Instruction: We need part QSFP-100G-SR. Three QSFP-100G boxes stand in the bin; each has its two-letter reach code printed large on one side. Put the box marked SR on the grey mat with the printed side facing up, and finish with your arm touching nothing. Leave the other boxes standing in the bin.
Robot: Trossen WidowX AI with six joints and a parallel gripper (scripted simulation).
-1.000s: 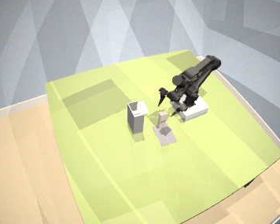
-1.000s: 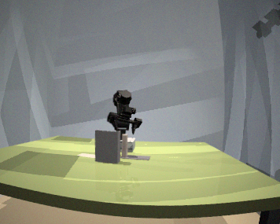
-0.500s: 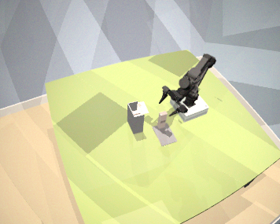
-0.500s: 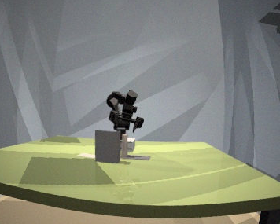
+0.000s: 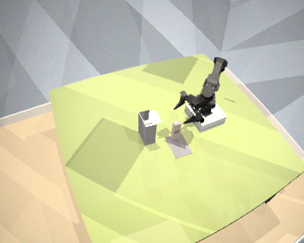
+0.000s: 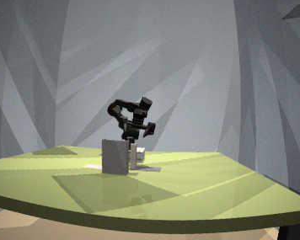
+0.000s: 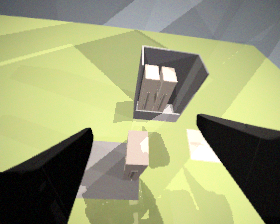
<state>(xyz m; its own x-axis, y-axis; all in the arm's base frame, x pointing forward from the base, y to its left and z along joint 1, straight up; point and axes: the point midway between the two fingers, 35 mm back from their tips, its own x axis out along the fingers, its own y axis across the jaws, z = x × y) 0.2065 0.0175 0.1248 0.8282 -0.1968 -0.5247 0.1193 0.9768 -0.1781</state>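
Gripper (image 5: 180,115) (image 6: 136,135) (image 7: 144,125): fingers wide apart, nothing between, raised clear of everything. Single box (image 5: 176,130) (image 6: 133,157) (image 7: 137,147): on end at the edge of the grey mat (image 5: 182,150) (image 6: 154,169) (image 7: 105,175), apart from both fingers; small dark mark low on one side face, too coarse to read, hence SR not confirmed. Bin (image 5: 148,133) (image 6: 115,157) (image 7: 190,95): to the left of the mat in the top view, upright on the worktop (image 5: 131,205) (image 6: 226,194) (image 7: 40,90). Pair of boxes (image 7: 151,90): side by side inside, both standing. Step in hand, by judgement: laying down of the mat box, printed side uppermost. Method: first a clear look at the marked face to settle the code; then a light push high on that face itself, or a grip near the top and a slow tilt, to bring the print up. Cautions: a fast push, likely to skid the foot off the mat; a wrong tipping direction, likely to bury the print; a wide sweep, liable to clip the bin. Finish: straight retreat, no contact.
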